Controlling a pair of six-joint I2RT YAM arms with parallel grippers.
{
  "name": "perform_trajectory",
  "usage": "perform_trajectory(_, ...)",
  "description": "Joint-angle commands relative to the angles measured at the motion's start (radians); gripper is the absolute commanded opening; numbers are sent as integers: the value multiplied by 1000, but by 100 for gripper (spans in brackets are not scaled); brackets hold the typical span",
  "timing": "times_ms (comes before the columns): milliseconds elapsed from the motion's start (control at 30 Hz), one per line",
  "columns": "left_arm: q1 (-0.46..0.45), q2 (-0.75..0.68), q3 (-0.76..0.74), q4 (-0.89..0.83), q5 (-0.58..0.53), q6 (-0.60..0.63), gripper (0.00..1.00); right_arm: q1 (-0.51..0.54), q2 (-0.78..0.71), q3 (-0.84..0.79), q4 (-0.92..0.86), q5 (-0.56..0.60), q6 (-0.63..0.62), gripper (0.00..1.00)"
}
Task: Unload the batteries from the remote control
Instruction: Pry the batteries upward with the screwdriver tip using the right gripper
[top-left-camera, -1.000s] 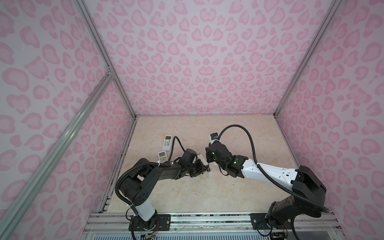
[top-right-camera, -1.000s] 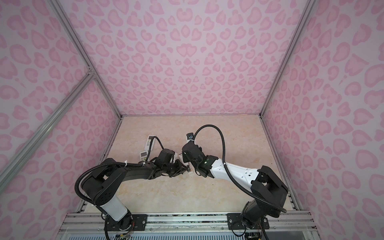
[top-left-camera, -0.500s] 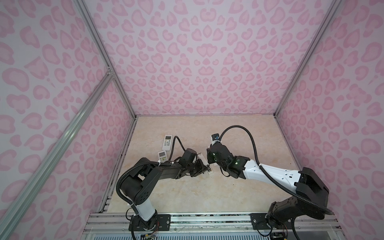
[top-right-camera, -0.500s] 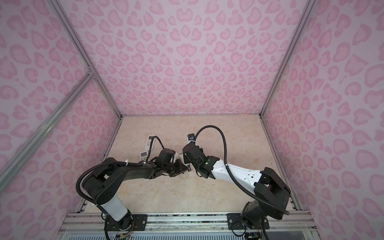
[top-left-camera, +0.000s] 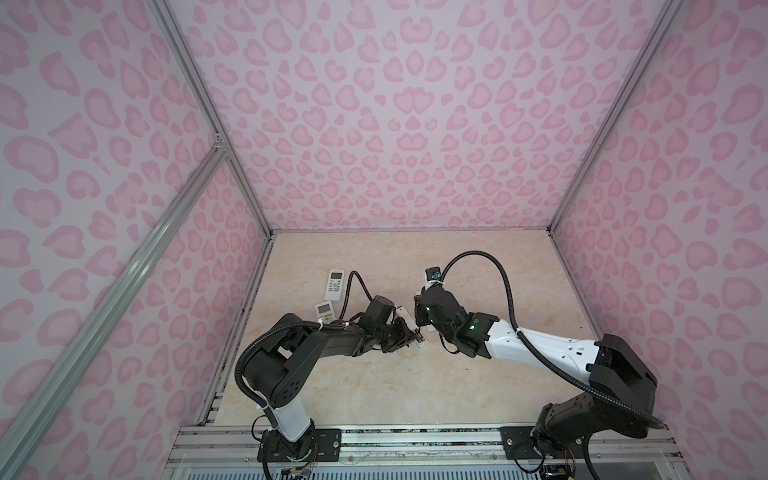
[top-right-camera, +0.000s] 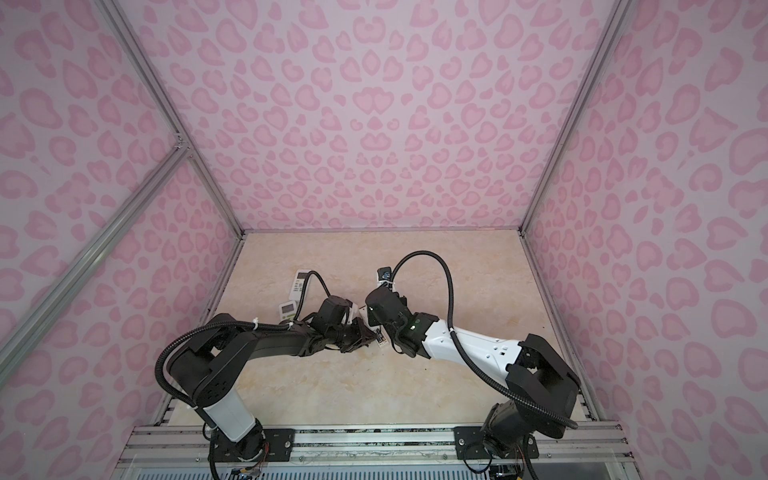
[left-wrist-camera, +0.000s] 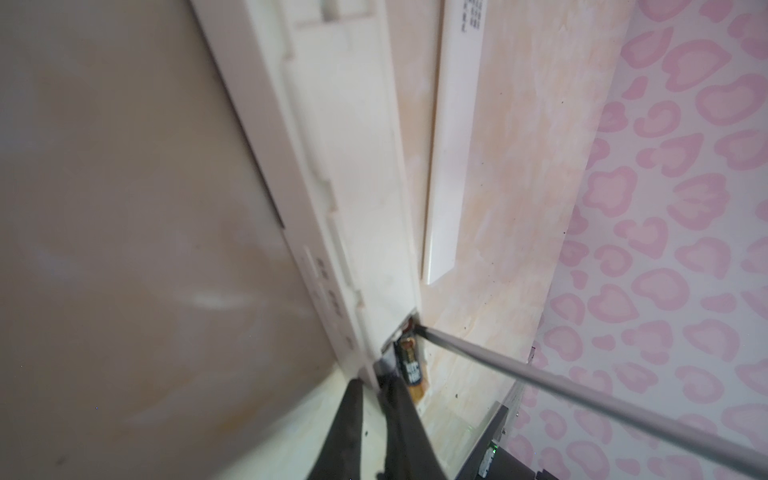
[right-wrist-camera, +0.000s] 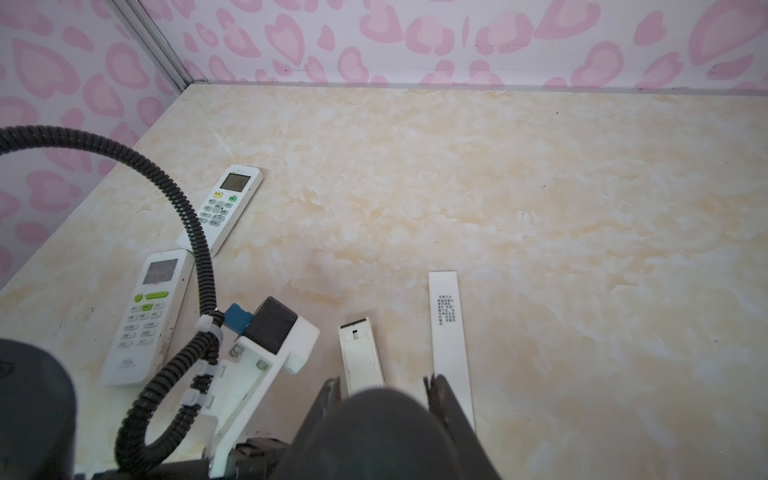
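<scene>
The marbled table (right-wrist-camera: 519, 174) carries a face-down remote control (left-wrist-camera: 353, 145), whose end the left gripper (left-wrist-camera: 376, 388) pinches tight. The right gripper (right-wrist-camera: 380, 384) is clasped around the screwdriver (left-wrist-camera: 540, 386), its tip set at the open compartment. A white cover plate (left-wrist-camera: 440, 166) lies just beside the remote. One black-and-gold battery (left-wrist-camera: 409, 365) sits in that compartment.

Legible text: we read 26 on the far remote (right-wrist-camera: 220, 210) display and TCL low on the near remote (right-wrist-camera: 143, 320); the cover plate (right-wrist-camera: 451, 345) print is illegible.
</scene>
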Motion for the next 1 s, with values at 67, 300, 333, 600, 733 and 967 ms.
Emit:
perform_trajectory(67, 1, 16, 7, -32, -47, 26, 15, -9, 17, -22, -60, -63, 88, 0)
perform_trajectory(300, 15, 22, 14, -47, -50, 53, 15, -62, -36, -75, -18, -114, 139, 0)
perform_trajectory(333, 18, 22, 17, -50, -50, 56, 15, -71, -42, -79, -18, -125, 146, 0)
perform_trajectory(600, 26, 25, 25, -56, -48, 76, 15, -105, -61, -107, -18, -157, 173, 0)
perform_trajectory(733, 32, 41, 42, -59, -47, 89, 15, -124, -60, -118, -4, -171, 179, 0)
perform_trajectory(967, 63, 92, 112, -82, -33, 114, 15, -198, -52, -132, 31, -240, 155, 0)
